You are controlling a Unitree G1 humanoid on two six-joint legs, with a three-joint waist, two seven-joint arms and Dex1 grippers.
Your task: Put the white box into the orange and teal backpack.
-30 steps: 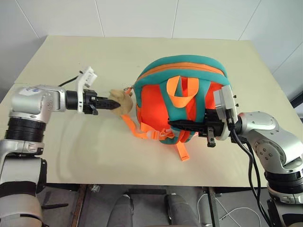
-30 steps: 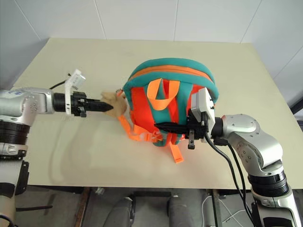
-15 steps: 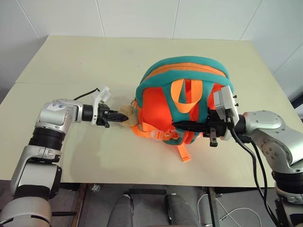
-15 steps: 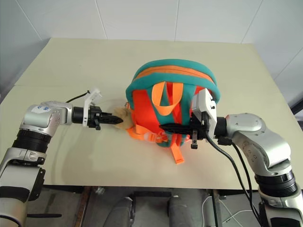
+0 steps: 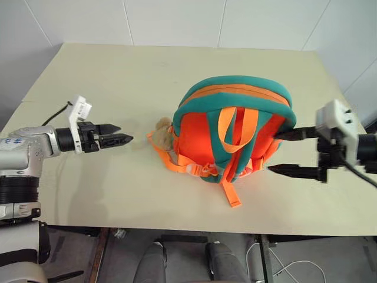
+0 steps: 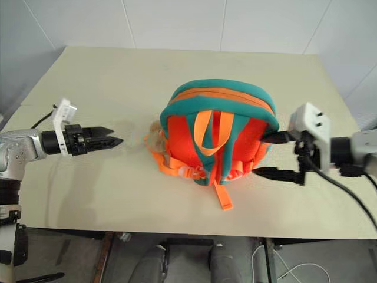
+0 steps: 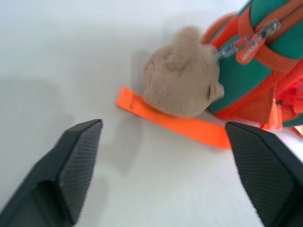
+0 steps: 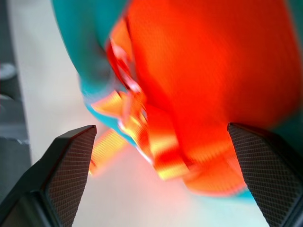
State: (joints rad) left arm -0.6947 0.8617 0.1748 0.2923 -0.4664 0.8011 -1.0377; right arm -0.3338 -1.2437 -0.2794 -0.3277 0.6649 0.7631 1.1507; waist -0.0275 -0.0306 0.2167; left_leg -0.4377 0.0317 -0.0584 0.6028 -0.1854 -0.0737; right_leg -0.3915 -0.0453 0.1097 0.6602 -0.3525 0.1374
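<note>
On my left, the left gripper (image 5: 123, 134) hangs just above the table (image 5: 106, 76) with its fingers spread and nothing between them, pointing at the beige plush head (image 7: 182, 85), a short gap away. That head sits against the orange and teal backpack (image 5: 235, 130), which stands mid-table with its orange straps (image 5: 188, 168) trailing toward me. I can't see the white box. On my right, the right gripper (image 5: 284, 152) is spread wide beside the backpack, holding nothing.

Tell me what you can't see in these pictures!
- Inside of the backpack: hidden by its own fabric in both eye views, so what it holds can't be told.
- Backpack straps: blurred in the right wrist view.
- Plush head: partly tucked behind the backpack's side.
</note>
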